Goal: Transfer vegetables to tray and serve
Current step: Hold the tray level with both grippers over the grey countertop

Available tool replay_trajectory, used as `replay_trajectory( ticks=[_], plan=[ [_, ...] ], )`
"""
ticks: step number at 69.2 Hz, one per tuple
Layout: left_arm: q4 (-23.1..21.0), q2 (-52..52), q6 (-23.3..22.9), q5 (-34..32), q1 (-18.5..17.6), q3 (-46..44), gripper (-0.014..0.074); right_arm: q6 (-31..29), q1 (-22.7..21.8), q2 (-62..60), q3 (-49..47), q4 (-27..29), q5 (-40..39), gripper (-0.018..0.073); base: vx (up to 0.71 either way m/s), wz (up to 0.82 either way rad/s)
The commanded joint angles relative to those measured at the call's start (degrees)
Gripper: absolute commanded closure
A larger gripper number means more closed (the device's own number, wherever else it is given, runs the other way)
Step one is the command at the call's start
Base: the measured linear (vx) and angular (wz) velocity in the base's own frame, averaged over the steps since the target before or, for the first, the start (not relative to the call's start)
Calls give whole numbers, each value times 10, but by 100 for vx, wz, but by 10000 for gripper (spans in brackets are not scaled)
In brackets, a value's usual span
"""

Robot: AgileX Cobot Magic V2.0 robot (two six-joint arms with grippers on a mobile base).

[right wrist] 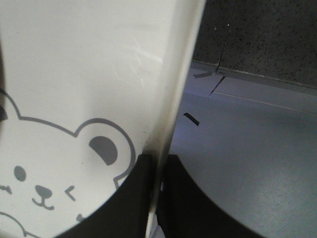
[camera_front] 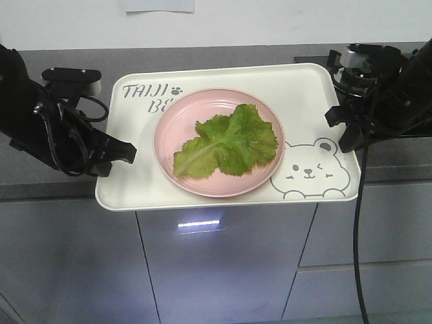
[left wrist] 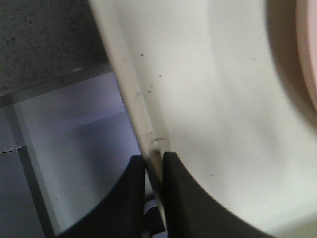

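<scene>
At centre frame of the front view, the vegetables (camera_front: 226, 145) lie as crinkled, bright green lettuce leaves with a pale rib, overlapping in one flat cluster. They rest in a round pink plate (camera_front: 177, 120) with a matt surface and a raised rim. The plate stands in the middle of the tray (camera_front: 135, 190), a cream-white rectangular plastic tray with rounded corners and an upturned lip. Grey lettering (camera_front: 143, 91) at the tray's upper left is partly covered by the plate; a winking bear drawing (camera_front: 309, 169) occupies the lower right.

The left end effector (camera_front: 116, 156) is clamped on the tray's left rim; in the left wrist view its two black fingers (left wrist: 181, 193) pinch the lip between them. The right end effector (camera_front: 345, 129) is clamped on the right rim beside the bear, its curved black fingers (right wrist: 131, 198) closed on either side of the lip.

The tray's near edge projects past the front edge of the dark grey speckled counter (camera_front: 202, 57). The tray is held above the counter, not resting on it. Flat grey cabinet fronts (camera_front: 223, 270) fill the lower frame.
</scene>
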Motion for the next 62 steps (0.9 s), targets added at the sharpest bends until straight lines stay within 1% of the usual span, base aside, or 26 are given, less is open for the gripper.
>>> replay_trajectory(
  ticks=[1,62],
  plan=[
    [-63,-24,15,-54,-13,-19,602,-23,10,-32,-17,83,25,565,8,-4],
    [-63,-24,15,-54,-13,-19,602,-23,10,-32,-17,83,25,565,6,0]
  ],
)
